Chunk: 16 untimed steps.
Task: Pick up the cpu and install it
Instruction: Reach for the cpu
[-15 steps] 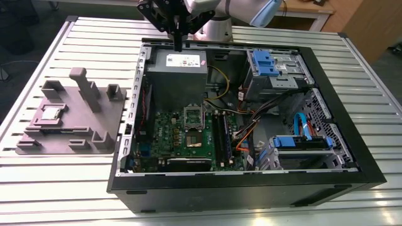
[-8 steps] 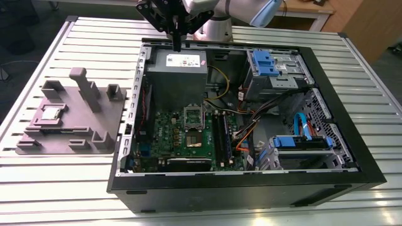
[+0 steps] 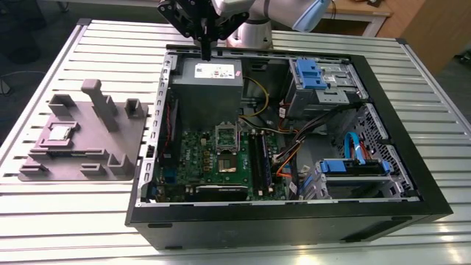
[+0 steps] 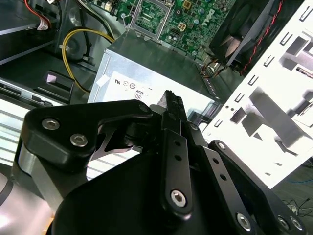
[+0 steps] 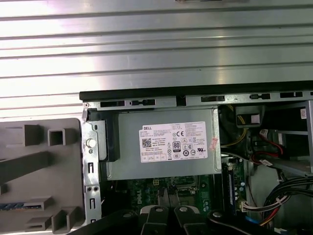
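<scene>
Fingers [image 3: 205, 51], closed together and empty, poised above the computer case [image 3: 287, 221]; cpu [image 3: 60, 133] outside the case on the grey plate [image 3: 85, 144]: a low traverse could clip the case wall.

The arm [image 3: 301, 11] runs off the exterior view's top edge. In the second wrist view the gripper [image 4: 172, 100] hides part of the grey box [image 4: 156, 58].
</scene>
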### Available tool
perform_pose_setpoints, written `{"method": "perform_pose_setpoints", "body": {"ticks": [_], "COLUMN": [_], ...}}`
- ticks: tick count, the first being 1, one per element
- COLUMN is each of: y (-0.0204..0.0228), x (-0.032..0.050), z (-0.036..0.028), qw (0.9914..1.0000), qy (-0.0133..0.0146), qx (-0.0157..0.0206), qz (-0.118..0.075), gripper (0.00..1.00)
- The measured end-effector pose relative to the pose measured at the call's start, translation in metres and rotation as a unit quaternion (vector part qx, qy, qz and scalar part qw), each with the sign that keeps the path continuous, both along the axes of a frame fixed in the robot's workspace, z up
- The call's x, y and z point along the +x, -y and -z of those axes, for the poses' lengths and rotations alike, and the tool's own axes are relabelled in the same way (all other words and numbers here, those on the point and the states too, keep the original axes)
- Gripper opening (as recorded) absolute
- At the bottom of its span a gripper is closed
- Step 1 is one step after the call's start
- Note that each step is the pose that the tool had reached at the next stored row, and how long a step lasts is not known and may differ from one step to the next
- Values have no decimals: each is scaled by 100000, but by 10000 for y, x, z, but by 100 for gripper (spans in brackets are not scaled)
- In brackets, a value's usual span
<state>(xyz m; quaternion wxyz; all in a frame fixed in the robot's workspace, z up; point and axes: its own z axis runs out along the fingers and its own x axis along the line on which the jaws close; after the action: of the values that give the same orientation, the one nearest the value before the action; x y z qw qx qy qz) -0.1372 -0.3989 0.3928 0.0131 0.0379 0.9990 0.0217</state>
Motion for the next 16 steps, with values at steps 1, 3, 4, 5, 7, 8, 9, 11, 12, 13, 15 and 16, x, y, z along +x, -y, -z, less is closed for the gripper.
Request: {"method": "perform_pose_setpoints", "body": {"ticks": [1,3,4,5,7,8,9,11,12,13,15,16], "y": [0,0,0,0,0,0,0,0,0,0,0,0], "x": [-4,-9,-11,-14,-21,-24,-28,-38,-41,-44,-51,-54], "z": [0,0,0,0,1,1,1,1,1,1,1,1], "qw": [100000,100000,100000,100000,100000,100000,100000,100000,100000,100000,100000,100000], "qy": [-1,-2,-1,0,1,-1,0,0,0,-1,-1,-1], "qx": [0,0,0,1,1,0,1,0,3,0,0,1], "qz": [0,-5,-5,-3,1,-1,-1,-1,0,-2,-2,-1], "gripper": [10,10,10,10,10,10,10,10,10,10,10,10]}}
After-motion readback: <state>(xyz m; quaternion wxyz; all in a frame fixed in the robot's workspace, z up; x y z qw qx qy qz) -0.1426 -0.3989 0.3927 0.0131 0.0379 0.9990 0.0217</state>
